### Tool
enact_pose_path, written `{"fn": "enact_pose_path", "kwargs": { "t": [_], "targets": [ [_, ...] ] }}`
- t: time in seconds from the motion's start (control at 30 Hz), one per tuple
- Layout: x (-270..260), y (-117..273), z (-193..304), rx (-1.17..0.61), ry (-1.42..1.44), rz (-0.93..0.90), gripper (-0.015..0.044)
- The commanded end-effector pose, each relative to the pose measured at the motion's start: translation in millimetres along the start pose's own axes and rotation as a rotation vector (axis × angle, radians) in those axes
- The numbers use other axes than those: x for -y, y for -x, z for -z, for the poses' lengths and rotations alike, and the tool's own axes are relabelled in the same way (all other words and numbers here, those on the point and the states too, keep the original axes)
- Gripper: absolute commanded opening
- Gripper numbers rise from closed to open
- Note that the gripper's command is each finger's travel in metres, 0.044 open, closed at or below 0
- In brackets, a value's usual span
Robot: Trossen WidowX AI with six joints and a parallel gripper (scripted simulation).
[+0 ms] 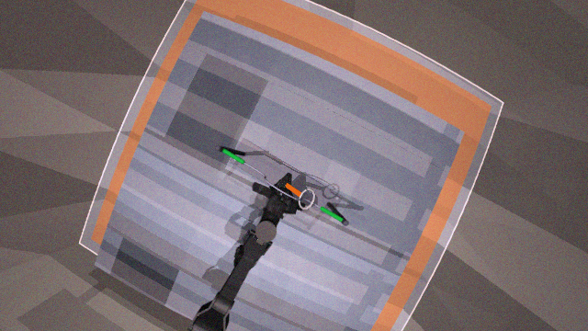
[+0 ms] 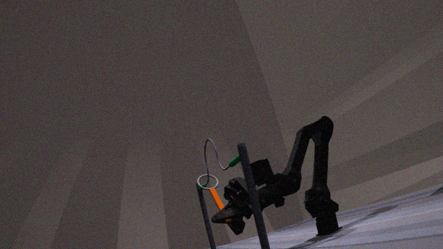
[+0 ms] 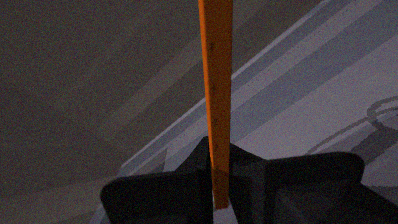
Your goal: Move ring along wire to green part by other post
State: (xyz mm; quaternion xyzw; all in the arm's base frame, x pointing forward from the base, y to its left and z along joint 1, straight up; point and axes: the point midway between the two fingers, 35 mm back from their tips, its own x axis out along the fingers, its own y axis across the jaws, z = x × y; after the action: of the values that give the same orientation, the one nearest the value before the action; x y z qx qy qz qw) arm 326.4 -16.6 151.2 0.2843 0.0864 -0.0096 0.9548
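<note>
The pale ring [image 1: 299, 200] [image 2: 208, 175] surrounds the thin grey wire [image 2: 208, 139] just beyond the green part [image 1: 332, 214] at the right post in the top view; whether they touch, I cannot tell. Its orange handle [image 1: 293, 189] [image 2: 217, 198] [image 3: 219, 90] slopes down from the ring in the exterior view. My gripper [image 1: 286, 185] [image 2: 226, 218] [image 3: 210, 140] is shut on the handle's lower end, below the wire in the exterior view. The other green part [image 1: 233, 155] [image 2: 234, 160] is at the opposite post. The wire rises in a tall hump between them.
One dark post [image 2: 252, 197] stands in front of part of the arm in the exterior view. The other post [image 2: 206, 218] stands left of the gripper there. An orange border [image 1: 441, 221] runs along the striped table's edges. Shadows of ring and wire lie on the table.
</note>
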Motion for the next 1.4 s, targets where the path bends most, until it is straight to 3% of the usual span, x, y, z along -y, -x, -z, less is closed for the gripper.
{"fn": "enact_pose_path", "kwargs": {
  "t": [0.0,1.03,1.37],
  "targets": [
    [-15,6,-4,-0.028,-0.076,-0.024,-0.0150],
    [-98,68,-39,-0.445,-0.601,-0.288,-0.0150],
    [-113,73,-53,-0.453,-0.706,-0.338,-0.0150]
  ]
}}
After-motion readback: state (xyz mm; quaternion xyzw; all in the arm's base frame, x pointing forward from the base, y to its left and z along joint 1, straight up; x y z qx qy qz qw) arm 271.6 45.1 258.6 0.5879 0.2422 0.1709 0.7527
